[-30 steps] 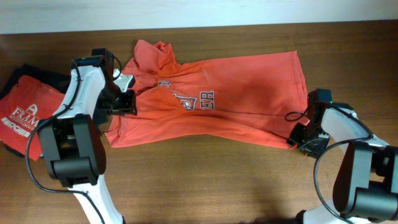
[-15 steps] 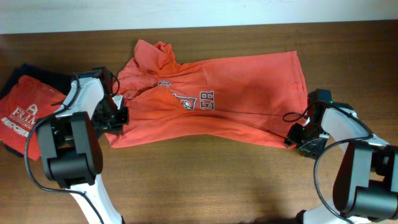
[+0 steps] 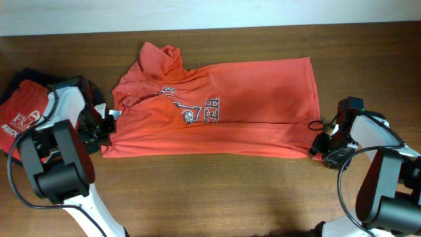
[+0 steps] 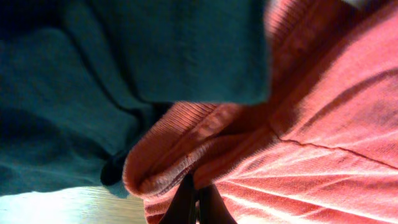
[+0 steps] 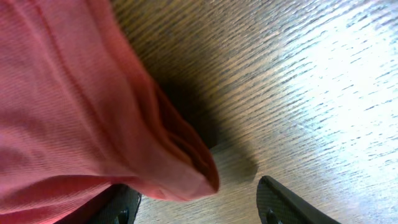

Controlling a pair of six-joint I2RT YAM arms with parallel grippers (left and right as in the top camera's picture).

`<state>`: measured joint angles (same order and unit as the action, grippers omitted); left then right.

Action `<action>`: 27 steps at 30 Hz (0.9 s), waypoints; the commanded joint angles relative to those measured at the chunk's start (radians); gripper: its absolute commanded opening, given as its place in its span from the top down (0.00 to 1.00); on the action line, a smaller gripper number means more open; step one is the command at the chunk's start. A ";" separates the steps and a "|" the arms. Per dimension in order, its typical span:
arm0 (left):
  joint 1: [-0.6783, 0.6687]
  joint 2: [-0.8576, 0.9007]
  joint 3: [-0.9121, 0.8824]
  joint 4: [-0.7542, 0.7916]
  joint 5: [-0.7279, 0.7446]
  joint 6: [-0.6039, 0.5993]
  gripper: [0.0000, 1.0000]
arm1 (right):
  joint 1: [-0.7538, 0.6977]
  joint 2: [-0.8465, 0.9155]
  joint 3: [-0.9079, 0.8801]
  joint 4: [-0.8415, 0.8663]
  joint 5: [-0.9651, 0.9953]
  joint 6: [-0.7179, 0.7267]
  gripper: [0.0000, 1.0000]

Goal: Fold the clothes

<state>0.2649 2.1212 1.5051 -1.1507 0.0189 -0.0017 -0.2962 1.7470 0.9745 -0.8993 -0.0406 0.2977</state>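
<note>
Lettering [image 3: 197, 108] on T-shirt [image 3: 263, 99] half lost in folds; folded red shirt [image 3: 23, 115] partly behind left arm [image 3: 62, 108], poss cut at edge

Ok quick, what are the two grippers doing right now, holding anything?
Left gripper: closed, pinching the edge of the orange-red T-shirt.
Right gripper: open, straddling the T-shirt's corner, not gripping.
</note>
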 commanded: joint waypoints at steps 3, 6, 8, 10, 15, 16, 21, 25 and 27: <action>0.012 0.004 0.006 0.018 0.013 -0.005 1.00 | -0.007 0.013 0.052 -0.013 -0.005 -0.036 0.34; 0.012 0.004 0.006 0.018 0.011 0.002 0.99 | -0.011 0.009 0.121 -0.068 -0.016 -0.062 0.34; 0.012 0.004 0.006 0.018 0.011 0.002 1.00 | -0.021 0.004 0.177 -0.103 -0.021 -0.062 0.34; 0.012 0.004 0.006 0.019 0.011 0.002 1.00 | -0.027 0.003 0.227 -0.127 -0.047 -0.063 0.34; 0.012 0.004 0.006 0.022 0.011 0.002 0.99 | -0.025 0.009 0.277 -0.086 -0.097 -0.084 0.35; 0.012 0.004 0.006 0.022 0.011 0.002 0.99 | -0.024 0.013 0.276 -0.078 -0.109 -0.085 0.35; 0.012 0.004 0.006 0.030 0.012 0.002 0.99 | -0.002 0.050 0.237 -0.004 -0.199 -0.107 0.53; 0.012 0.004 0.006 0.032 0.011 0.002 0.99 | 0.019 0.095 0.175 0.096 -0.200 -0.102 0.76; 0.012 0.004 0.006 0.032 0.011 0.002 1.00 | 0.022 0.127 0.140 0.168 -0.199 -0.099 0.86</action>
<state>0.2745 2.1212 1.5051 -1.1225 0.0292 -0.0013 -0.2832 1.8297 1.1564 -0.7773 -0.2249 0.1993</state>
